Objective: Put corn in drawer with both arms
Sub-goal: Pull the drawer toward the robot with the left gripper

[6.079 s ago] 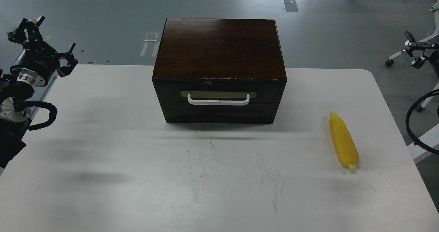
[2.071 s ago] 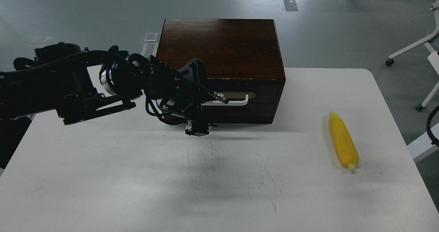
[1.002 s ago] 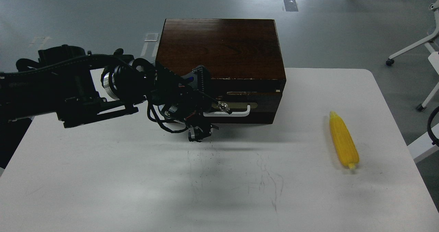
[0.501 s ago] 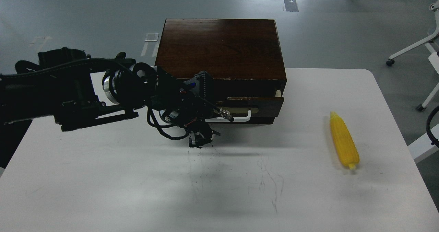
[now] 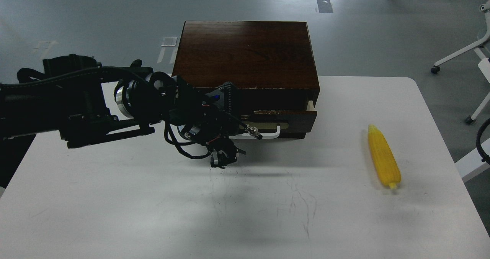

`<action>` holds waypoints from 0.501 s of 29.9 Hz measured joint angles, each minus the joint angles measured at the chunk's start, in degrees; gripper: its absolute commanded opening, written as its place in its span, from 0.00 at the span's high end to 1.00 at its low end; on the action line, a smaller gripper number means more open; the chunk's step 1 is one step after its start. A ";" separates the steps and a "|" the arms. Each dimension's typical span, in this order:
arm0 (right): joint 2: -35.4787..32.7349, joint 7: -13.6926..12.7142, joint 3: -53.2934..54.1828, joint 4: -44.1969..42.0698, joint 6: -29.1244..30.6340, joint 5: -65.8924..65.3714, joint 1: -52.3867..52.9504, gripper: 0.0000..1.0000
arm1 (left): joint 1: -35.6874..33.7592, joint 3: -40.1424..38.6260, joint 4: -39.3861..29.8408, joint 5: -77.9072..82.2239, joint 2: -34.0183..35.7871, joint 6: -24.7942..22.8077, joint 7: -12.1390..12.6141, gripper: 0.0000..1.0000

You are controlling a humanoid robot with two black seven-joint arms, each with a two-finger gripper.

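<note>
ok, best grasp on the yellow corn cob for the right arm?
Take the bright yellow tapered corn cob across its thick middle, coming straight down from above. It lies flat on the white table, right of the dark brown wooden box, pointed tip away from me, stub end near. Close across its narrow width; nothing crowds it.

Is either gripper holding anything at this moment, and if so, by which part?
The left gripper is at the left end of the drawer's white handle; a closed grip cannot be confirmed. The corn lies unheld.
</note>
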 measured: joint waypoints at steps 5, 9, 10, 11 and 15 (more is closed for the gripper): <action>0.00 0.00 0.04 0.01 0.00 0.00 0.00 0.00 | 0.06 -0.02 -1.10 0.00 0.28 -0.17 -0.15 0.53; 0.00 0.00 0.02 -0.05 0.00 0.00 0.00 0.00 | 0.03 -0.08 -1.29 0.00 0.18 -0.18 -0.15 0.52; 0.00 0.00 0.01 -0.05 0.00 0.00 0.00 0.00 | -0.07 -0.09 -1.31 0.00 0.13 -0.18 -0.15 0.53; 0.00 0.00 0.00 -0.05 0.00 0.00 0.01 0.00 | -0.28 -0.09 -1.36 -0.01 0.06 -0.19 -0.15 0.52; 0.00 0.00 -0.01 -0.06 0.00 0.00 0.01 0.00 | -0.78 -0.10 -1.48 -0.02 -0.05 -0.20 -0.20 0.51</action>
